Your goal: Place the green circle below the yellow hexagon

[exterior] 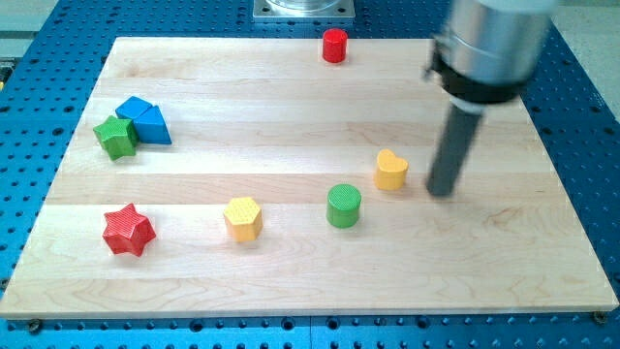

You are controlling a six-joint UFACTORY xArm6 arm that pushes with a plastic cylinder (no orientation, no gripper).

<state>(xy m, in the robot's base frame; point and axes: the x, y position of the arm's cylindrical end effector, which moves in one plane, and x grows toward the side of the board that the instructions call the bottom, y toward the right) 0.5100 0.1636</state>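
Greens: you've got two, the green circle (343, 206) at centre and a green star (116, 137) far at the view's left.
Yellows: two, yellow hexagon (243, 217) left of the circle, yellow heart (391, 170) up-right of it.
Blues: two, a blue block and a blue triangle (144, 119), touching the green star.
Reds: red star (128, 230), red cylinder (334, 46).
My tip (442, 191): bare rod, no fingers to open or close; just right of the heart, touching nothing.
Board (504, 262): wooden.

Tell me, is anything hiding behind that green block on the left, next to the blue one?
Directly behind the green block sits the blue block, touching it; its lower left part is covered. Beyond lies bare wooden board. My tip is far off, right of the yellow heart.
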